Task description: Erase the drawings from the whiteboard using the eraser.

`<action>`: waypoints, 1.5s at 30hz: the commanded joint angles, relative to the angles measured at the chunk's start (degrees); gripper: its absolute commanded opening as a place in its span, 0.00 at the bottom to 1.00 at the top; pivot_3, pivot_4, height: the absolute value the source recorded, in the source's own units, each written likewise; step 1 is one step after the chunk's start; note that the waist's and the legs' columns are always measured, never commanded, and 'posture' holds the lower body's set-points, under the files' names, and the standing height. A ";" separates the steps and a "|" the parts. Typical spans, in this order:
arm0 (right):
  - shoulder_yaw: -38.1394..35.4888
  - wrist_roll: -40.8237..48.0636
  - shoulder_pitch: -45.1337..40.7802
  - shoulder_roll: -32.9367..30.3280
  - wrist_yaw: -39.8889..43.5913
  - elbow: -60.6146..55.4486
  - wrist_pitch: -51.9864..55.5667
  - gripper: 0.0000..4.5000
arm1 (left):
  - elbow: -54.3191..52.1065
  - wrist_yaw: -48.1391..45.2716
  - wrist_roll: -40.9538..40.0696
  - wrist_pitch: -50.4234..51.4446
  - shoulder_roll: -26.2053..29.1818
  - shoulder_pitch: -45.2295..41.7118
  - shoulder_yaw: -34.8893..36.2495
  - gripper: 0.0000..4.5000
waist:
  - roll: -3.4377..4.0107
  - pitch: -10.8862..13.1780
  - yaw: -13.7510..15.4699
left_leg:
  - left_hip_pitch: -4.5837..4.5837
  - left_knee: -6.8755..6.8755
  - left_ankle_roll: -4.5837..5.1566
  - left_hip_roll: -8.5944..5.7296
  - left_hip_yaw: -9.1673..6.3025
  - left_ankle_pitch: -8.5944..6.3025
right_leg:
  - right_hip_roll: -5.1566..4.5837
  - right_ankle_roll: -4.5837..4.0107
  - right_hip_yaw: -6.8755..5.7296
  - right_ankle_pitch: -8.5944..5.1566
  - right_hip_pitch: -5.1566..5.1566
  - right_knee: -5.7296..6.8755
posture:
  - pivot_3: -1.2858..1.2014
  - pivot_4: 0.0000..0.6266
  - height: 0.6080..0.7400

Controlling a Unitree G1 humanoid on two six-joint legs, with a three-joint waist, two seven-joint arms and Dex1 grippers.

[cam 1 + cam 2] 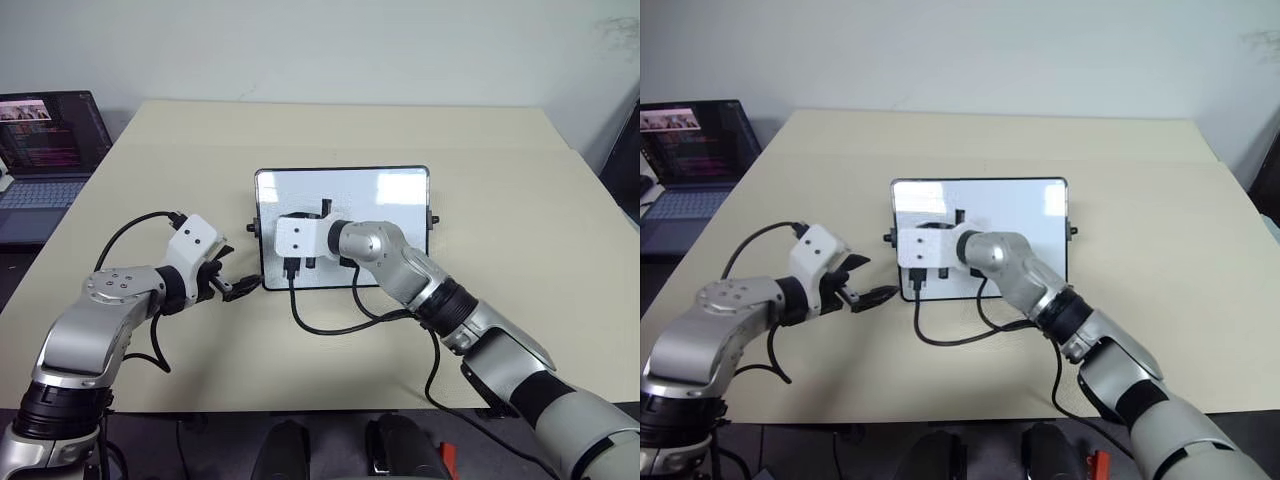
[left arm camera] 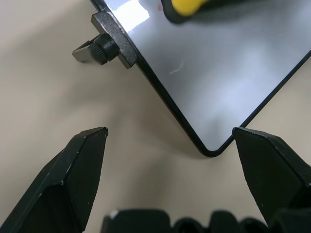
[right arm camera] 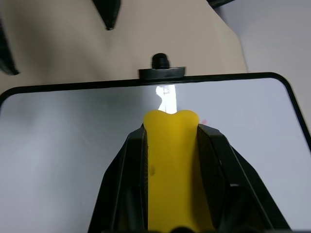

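The left end effector (image 1: 236, 287) sits nearest, its two black fingers spread apart with nothing between them, parked on the beige desk (image 1: 500, 200) right at the near left corner of the glossy white whiteboard with the thin black frame (image 1: 390, 195). My guess is it's there to brace the board so it doesn't slide while the other arm scrubs.

A bit further in, the right end effector (image 3: 172, 145) is clamped on the small oblong yellow eraser (image 3: 171, 160), held over the board's left half, nose pointing at the side knob (image 3: 161, 62). A faint red mark (image 3: 204, 123) sits just beside the eraser tip, probably leftover drawing. Beyond the desk's far left corner there's an open dark laptop (image 1: 45, 150), not involved.
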 commanded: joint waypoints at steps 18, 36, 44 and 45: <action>-1.64 -4.89 -1.25 2.10 0.59 7.77 -2.10 0.24 | -1.29 -0.82 0.04 -2.44 -1.42 -0.63 -0.23 1.00 | -0.01 -0.01 -0.02 | 0.17 -0.01 -0.01 0.04 -0.01 0.01 | 0.02 -0.14 -0.01 0.08 0.15 0.00 | 0.52 0.24 1.00; -1.48 -6.77 -0.37 0.25 2.73 8.53 -1.98 0.24 | -0.74 -1.12 0.48 -3.35 -2.24 -0.90 -0.99 1.00 | -0.04 -0.05 0.10 | 0.31 -0.01 -0.03 0.03 -0.02 0.04 | 0.03 -0.17 -0.01 0.11 0.27 0.01 | 0.52 0.24 1.00; -3.92 -7.53 -1.81 0.83 -2.52 8.95 -2.84 0.24 | -0.50 -1.19 0.58 -3.44 -2.17 -1.22 -1.29 1.00 | -0.04 -0.05 0.13 | 0.46 0.01 -0.02 0.05 -0.03 0.07 | 0.06 -0.18 0.00 0.11 0.35 0.08 | 0.52 0.24 1.00; -4.63 -7.47 -2.64 1.10 -4.57 9.50 -3.36 0.24 | -0.56 -1.17 0.57 -3.39 -2.18 -1.22 -1.29 1.00 | -0.04 -0.05 0.12 | 0.46 0.01 -0.02 0.06 -0.02 0.07 | 0.06 -0.18 0.01 0.12 0.35 0.08 | 0.52 0.24 1.00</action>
